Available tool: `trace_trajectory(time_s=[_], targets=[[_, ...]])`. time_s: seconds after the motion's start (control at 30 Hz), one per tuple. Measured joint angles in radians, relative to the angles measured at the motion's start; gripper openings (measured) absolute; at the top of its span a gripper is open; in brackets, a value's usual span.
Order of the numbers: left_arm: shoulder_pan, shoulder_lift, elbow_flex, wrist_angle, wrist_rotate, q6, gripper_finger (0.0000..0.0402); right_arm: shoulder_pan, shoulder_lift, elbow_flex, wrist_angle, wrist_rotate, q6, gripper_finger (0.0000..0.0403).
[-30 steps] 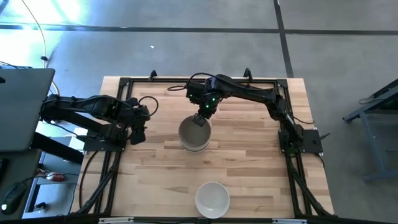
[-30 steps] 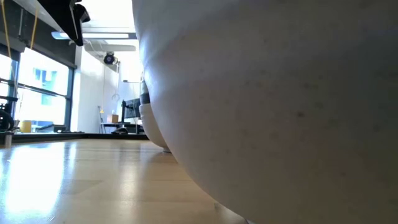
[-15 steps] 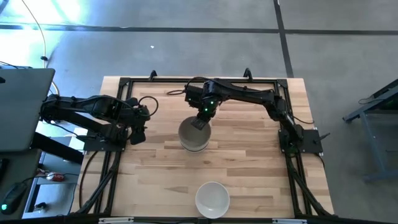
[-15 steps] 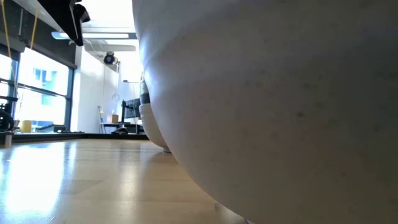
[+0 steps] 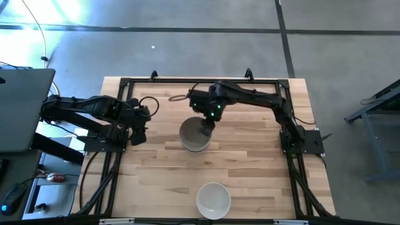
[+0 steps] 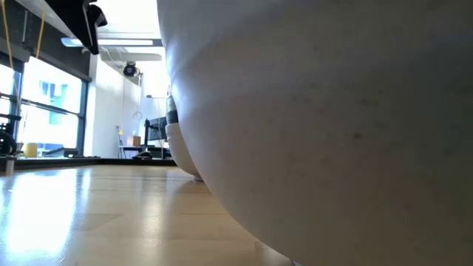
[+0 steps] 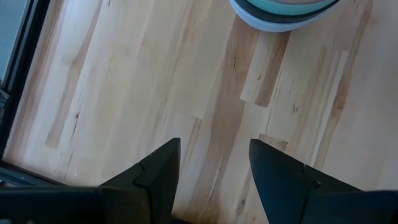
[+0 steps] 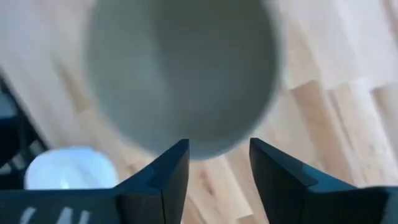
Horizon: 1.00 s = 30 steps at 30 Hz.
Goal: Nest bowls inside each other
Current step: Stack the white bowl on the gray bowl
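We see the left gripper (image 5: 139,133) waiting well left of the bowl stack (image 5: 195,136), fingers (image 7: 163,169) spread with nothing between them. The stack stands mid-counter (image 5: 250,162), an olive-grey bowl (image 8: 186,74) uppermost. The right gripper (image 5: 205,128) hovers just over its rim, fingers (image 8: 171,171) released. A lone white bowl (image 5: 214,200) sits nearer the counter's front edge.

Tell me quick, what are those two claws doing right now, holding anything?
Left gripper: open, empty, waiting at the table's left edge.
Right gripper: open, holding nothing, right above the stack of bowls mid-table.
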Motion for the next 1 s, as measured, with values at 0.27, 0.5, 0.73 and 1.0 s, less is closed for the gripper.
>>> trace_trajectory(time_s=[0.27,0.5,0.73,1.0], targets=[[0.0,0.0,0.0,0.018,0.017,0.0,0.0181,0.081,-0.028,0.0,-0.002,-0.015,0.024,0.0161],[0.0,0.0,0.0,0.02,0.027,-0.008,0.0181,0.169,-0.03,0.0,-0.002,-0.036,0.051,0.016],[0.0,0.0,0.0,0.021,0.03,0.0,0.0181,0.259,-0.03,0.0,-0.002,-0.062,0.105,0.016],[0.0,0.0,0.0,0.021,0.059,0.019,0.0181,0.358,-0.03,0.0,-0.002,-0.08,0.183,0.016]])
